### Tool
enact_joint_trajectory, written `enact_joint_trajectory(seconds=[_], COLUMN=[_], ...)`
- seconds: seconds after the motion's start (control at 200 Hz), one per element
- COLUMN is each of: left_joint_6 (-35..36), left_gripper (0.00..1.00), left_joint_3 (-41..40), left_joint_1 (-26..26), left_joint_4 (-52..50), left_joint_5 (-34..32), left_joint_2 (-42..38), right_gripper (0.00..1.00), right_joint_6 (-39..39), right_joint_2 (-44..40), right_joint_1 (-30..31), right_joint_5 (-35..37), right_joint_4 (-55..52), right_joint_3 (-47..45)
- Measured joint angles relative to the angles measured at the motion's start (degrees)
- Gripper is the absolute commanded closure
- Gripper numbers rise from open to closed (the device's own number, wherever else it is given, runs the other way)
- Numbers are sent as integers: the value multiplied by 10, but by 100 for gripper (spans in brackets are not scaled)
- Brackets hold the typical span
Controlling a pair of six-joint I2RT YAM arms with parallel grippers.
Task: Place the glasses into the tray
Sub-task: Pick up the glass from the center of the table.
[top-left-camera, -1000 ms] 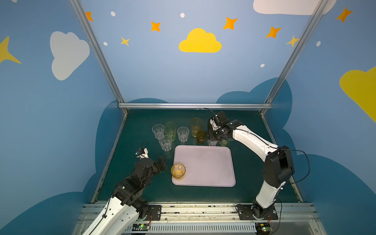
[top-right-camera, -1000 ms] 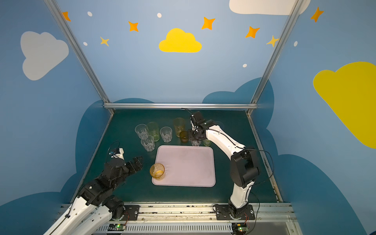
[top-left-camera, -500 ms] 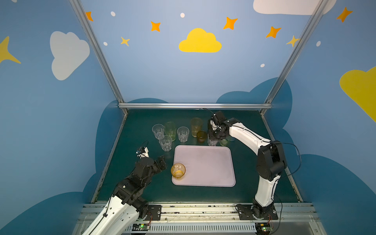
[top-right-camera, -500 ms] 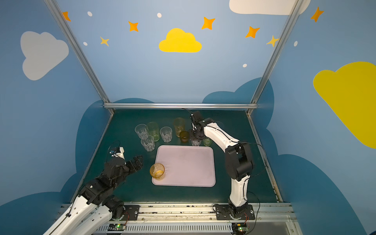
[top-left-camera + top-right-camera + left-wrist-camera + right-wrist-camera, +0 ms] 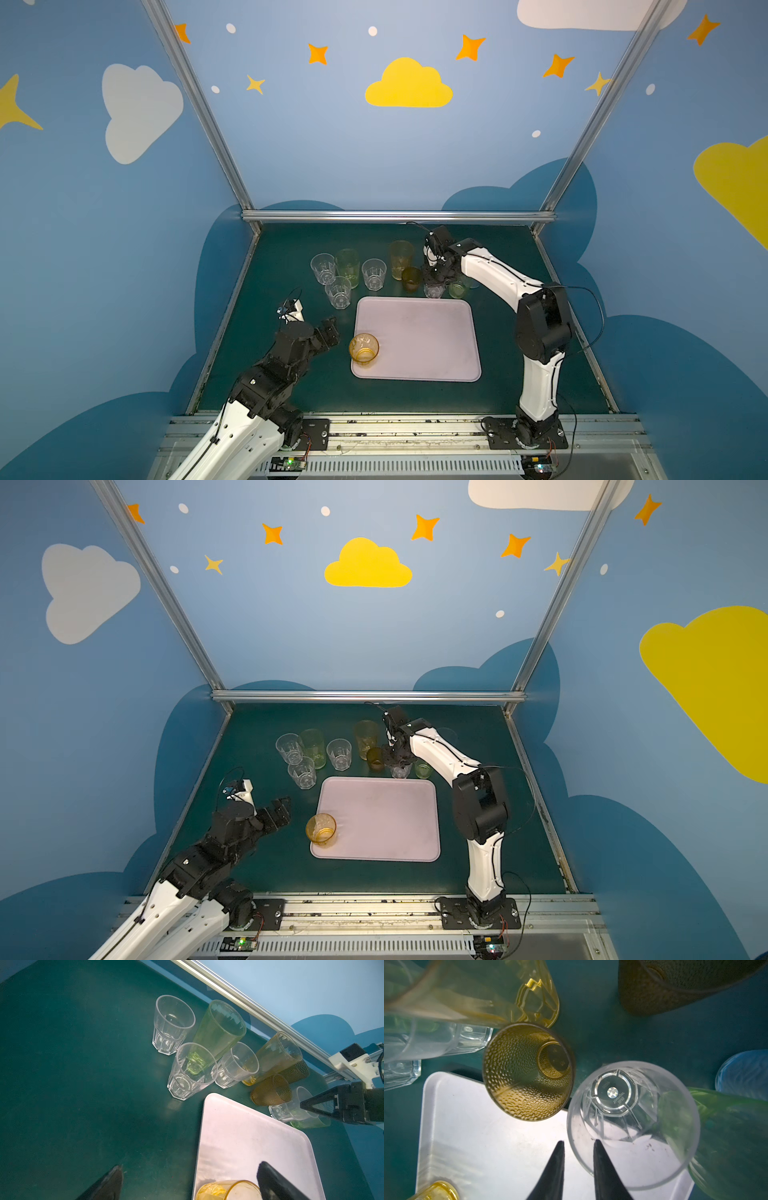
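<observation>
Tray (image 5: 415, 340) holds one upright amber glass (image 5: 364, 349).

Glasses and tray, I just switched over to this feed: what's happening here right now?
The right gripper is down on a short clear faceted glass just beyond the far edge of the flat pale pink rectangular tray; its jaws straddle the rim, not yet clamped. The left gripper hangs open beside a short amber glass, the only one in the tray, at its near left corner. The other glasses stand on the dark green tabletop.
</observation>
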Motion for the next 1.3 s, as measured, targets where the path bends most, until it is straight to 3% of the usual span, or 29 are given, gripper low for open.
enact_joint_trajectory(seconds=[0.31, 0.886, 1.302], left_joint_6=[0, -5, -7], left_gripper=[0, 0, 0], left_joint_3=[-5, -8, -9], left_joint_1=[2, 4, 4], left_joint_4=[2, -4, -5], left_joint_5=[-2, -11, -14], left_joint_2=[-2, -40, -41], right_gripper=[77, 98, 100], right_joint_6=[-9, -30, -32], right_joint_2=[14, 29, 43], right_joint_1=[2, 21, 30], right_joint_5=[9, 57, 71], right_joint_4=[-6, -28, -47], right_joint_3=[4, 33, 57])
